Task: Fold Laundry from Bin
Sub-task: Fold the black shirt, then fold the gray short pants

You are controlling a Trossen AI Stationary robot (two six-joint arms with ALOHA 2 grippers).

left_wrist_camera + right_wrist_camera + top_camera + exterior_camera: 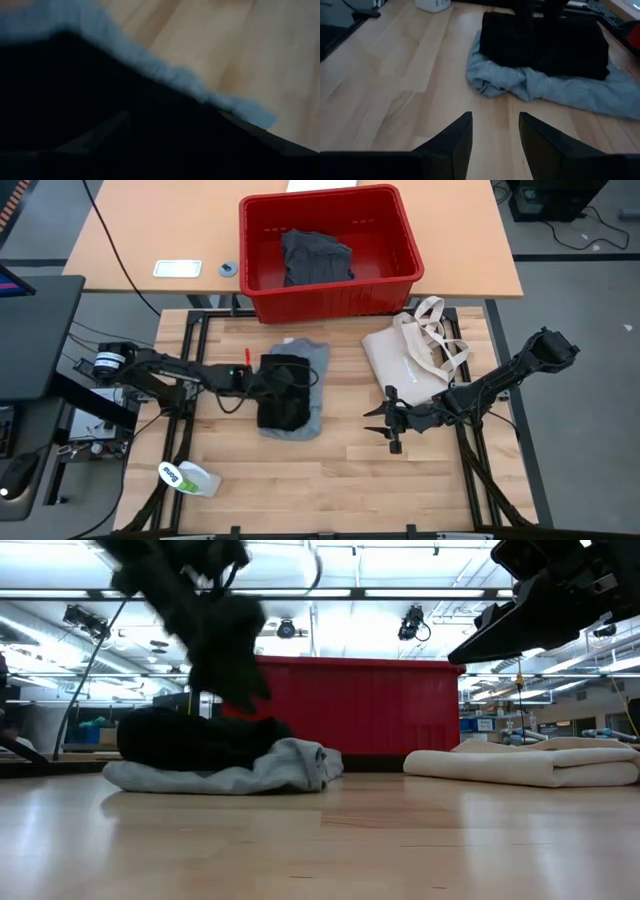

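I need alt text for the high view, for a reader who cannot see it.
Seen from above, the left gripper rests on a black garment lying over a grey T-shirt. The right gripper hovers open beside a cream tote bag; a red bin holds more dark laundry.

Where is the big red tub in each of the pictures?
High view: the big red rectangular plastic tub sits at top centre, with dark cloth inside.
Low view: its red wall fills the middle background, behind the pile.
Left wrist view: not in it.
Right wrist view: only a red sliver shows at the right edge.
Shared landmark: the black garment lying on the light grey T-shirt, which shows in all four views.
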